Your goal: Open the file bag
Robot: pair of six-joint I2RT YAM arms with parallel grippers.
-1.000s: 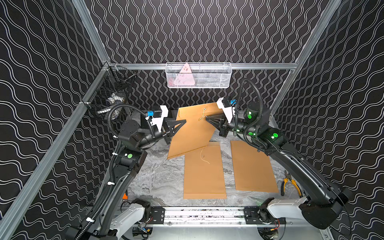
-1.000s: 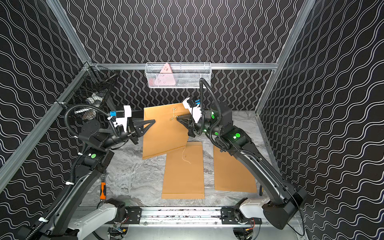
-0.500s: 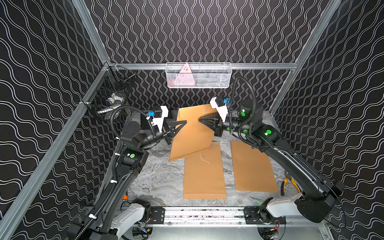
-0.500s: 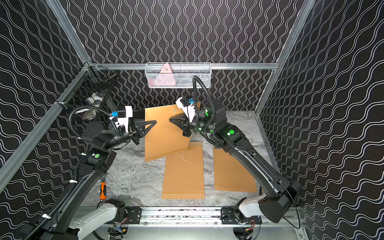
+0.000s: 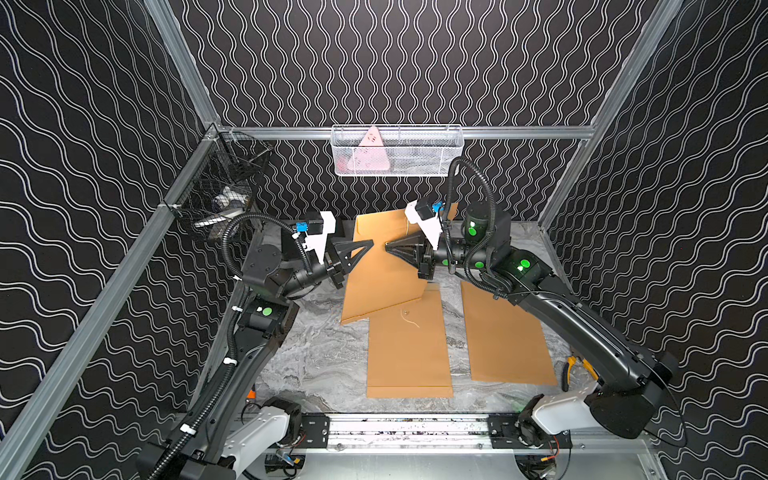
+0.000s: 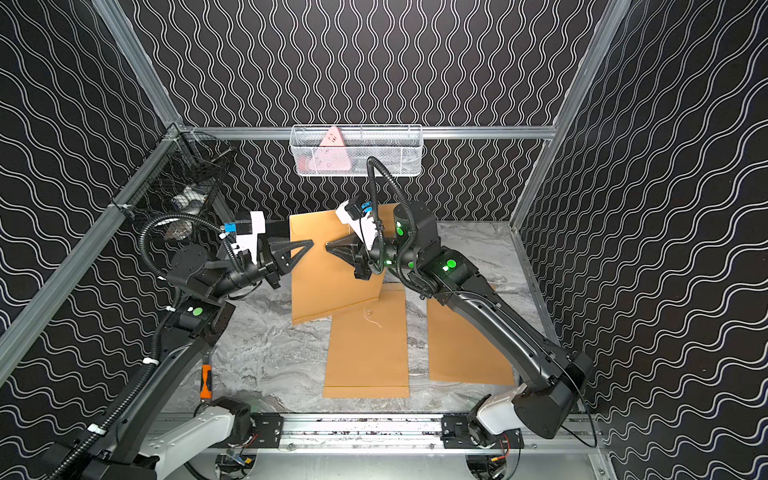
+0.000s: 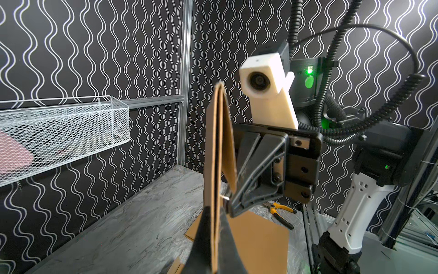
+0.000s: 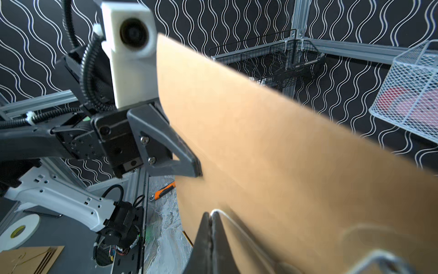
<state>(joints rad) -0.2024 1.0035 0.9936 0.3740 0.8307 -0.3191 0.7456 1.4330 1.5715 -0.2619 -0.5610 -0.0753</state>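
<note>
The file bag [image 5: 382, 274] [image 6: 328, 286] is a brown paper envelope held upright over the back of the table. My left gripper [image 5: 371, 242] [image 6: 311, 242] is shut on its edge; the left wrist view shows the bag [image 7: 216, 142] edge-on between the jaws [image 7: 215, 213]. My right gripper [image 5: 387, 245] [image 6: 327, 245] faces the left one, tip close to tip. It is shut on the bag's thin white string [image 8: 221, 213], which runs back across the bag's face [image 8: 260, 154] from the jaws [image 8: 211, 214]. The flap stands slightly away from the bag.
Two more brown envelopes [image 5: 409, 349] [image 5: 503, 336] lie flat on the marble table. A white wire basket [image 5: 397, 151] hangs on the back wall and a black one [image 5: 220, 195] on the left rail. Pliers [image 5: 575, 365] lie at the right edge, an orange knife [image 6: 205, 380] at the front left.
My right gripper has moved left across the bag's face, drawing the string with it, and now sits close to the left gripper's tip. The left gripper and bag have hardly moved.
</note>
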